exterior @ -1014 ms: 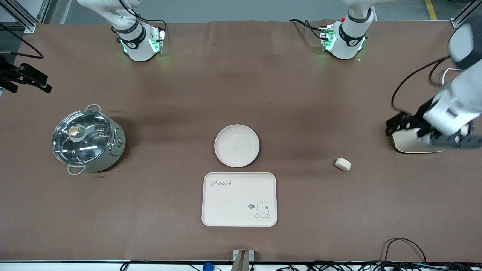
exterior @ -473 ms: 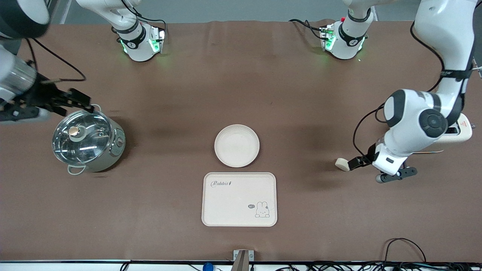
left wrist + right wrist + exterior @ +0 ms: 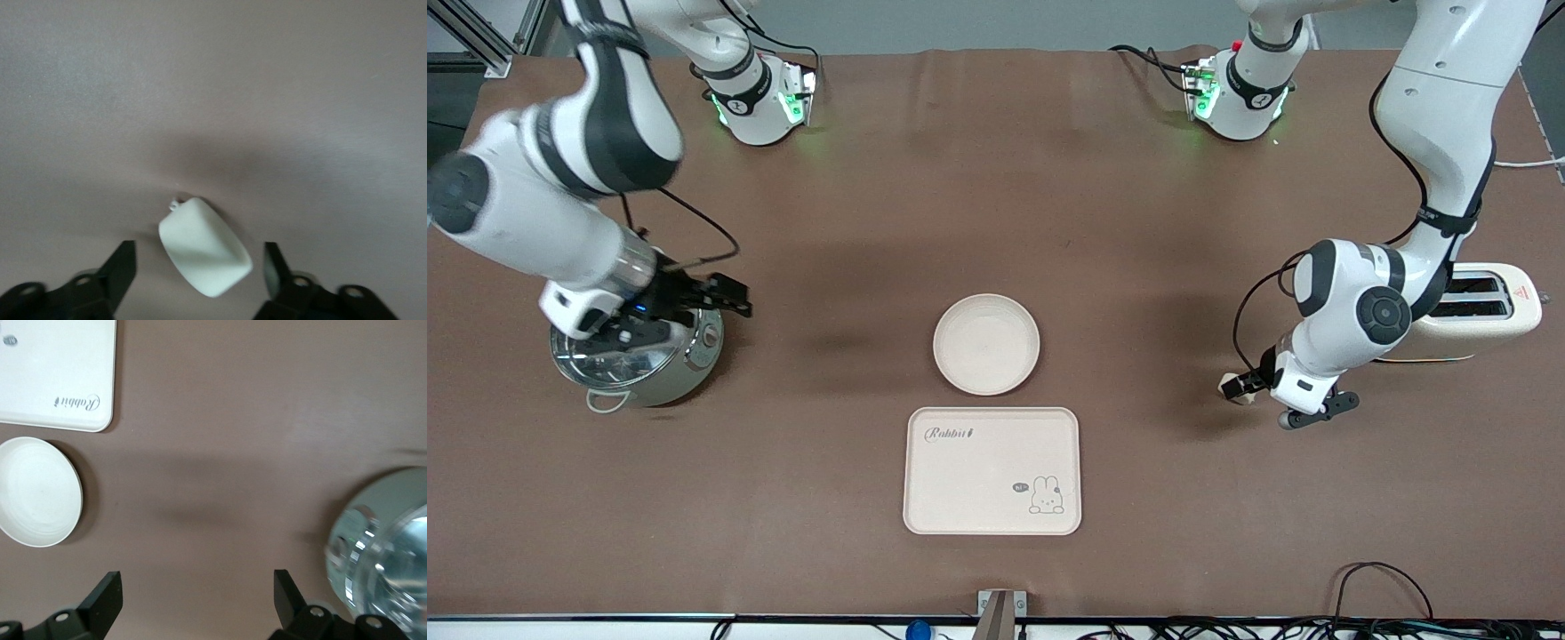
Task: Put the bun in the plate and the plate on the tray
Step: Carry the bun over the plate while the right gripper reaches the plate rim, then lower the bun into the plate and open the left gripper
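Brown counter (image 3: 996,196) seen from high up, two white robot arms reaching in from the top edge.

Near the left arm's end of the counter: small cream bun (image 3: 1232,388) lying on the bare counter, well apart from the plate. Left hand (image 3: 1249,386) down at the bun, black fingers (image 3: 120,270) spread open, one on each side of the bun (image 3: 205,247), not touching it in the left wrist view. Beside that arm, farther from the front camera than the bun: cream toaster (image 3: 1489,309) with two slots.

Middle of the counter: round cream plate (image 3: 986,344), nothing on it, resting on the counter. Just beside it and nearer to the front camera: cream rectangular tray (image 3: 992,470) with "Rabbit" lettering and a small rabbit drawing, nothing on it either. Narrow gap between plate and tray.

Near the right arm's end: shiny metal pot (image 3: 636,363) with a glass lid. Right hand (image 3: 720,302) up in the air over the pot's rim, black fingers (image 3: 103,603) wide open and holding nothing. Plate (image 3: 37,491), tray corner (image 3: 57,373) and pot (image 3: 387,553) all visible below in the right wrist view.
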{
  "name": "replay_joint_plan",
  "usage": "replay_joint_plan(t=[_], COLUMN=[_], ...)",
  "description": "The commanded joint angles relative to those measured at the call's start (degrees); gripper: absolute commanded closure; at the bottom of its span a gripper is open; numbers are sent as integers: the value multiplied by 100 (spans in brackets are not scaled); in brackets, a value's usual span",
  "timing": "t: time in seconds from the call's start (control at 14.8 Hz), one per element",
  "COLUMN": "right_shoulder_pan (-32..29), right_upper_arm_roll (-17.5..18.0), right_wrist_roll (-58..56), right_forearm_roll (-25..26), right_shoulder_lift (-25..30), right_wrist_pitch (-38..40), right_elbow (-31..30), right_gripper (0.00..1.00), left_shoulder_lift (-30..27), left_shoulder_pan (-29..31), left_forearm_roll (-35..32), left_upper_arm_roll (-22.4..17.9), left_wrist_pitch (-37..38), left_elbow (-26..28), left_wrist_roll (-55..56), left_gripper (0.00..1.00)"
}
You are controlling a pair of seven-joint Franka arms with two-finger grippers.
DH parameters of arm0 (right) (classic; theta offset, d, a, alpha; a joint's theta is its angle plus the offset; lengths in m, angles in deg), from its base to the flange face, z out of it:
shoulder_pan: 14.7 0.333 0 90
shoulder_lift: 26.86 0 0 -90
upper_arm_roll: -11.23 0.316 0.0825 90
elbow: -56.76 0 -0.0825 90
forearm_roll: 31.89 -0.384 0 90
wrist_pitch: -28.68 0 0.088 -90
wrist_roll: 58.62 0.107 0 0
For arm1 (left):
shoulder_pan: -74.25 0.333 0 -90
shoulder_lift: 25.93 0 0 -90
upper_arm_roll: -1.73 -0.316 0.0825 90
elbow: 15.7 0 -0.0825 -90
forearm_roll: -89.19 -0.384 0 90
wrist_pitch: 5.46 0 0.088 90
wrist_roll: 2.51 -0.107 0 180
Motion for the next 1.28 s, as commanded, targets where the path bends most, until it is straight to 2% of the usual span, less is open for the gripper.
replay_joint_plan(t=[0.0, 0.14, 0.2, 0.34, 0.54, 0.74, 0.88, 1.15, 1.22], right_shoulder_pan=[322, 401, 497, 874, 1182, 1552, 1754, 2062, 2115], right_upper_arm_roll=[-45, -45, -45, -54, -45, -45, -45, -45, -45], right_wrist_roll=[75, 84, 84, 93, 723, 875, 884, 1182, 1183], right_forearm_roll=[-287, -840, -982, -1009, -1123, -1272, -1650, -2054, -2099], right_shoulder_lift=[-394, -692, -833, -1018, -1335, -1633, -1897, -2397, -2538], right_wrist_pitch=[-439, -624, -782, -1019, -1371, -1670, -1960, -2619, -2734], right_elbow=[-57, -48, -57, -57, -57, -57, -57, 66, 171], right_gripper=[0, 0, 0, 0, 0, 0, 0, 1, 4], left_shoulder_lift=[10, 80, 116, 90, -7, -77, -69, 308, 448], left_shoulder_pan=[27, 10, -34, -61, -227, -447, -841, -2080, -2291], left_forearm_roll=[-216, -216, -216, -225, -225, -216, -216, -216, -225], left_upper_arm_roll=[6, 14, 14, 67, 251, 672, 884, 858, 849], left_wrist_pitch=[-51, -51, -51, -43, 10, 124, 273, 809, 819], left_elbow=[-23, -58, -84, -102, -94, -198, -461, -1488, -1665], left_wrist_roll=[155, 269, 348, 628, 972, 1638, 2296, 3449, 3643], left_gripper=[52, 79, 89, 100, 100, 100, 100, 99, 99])
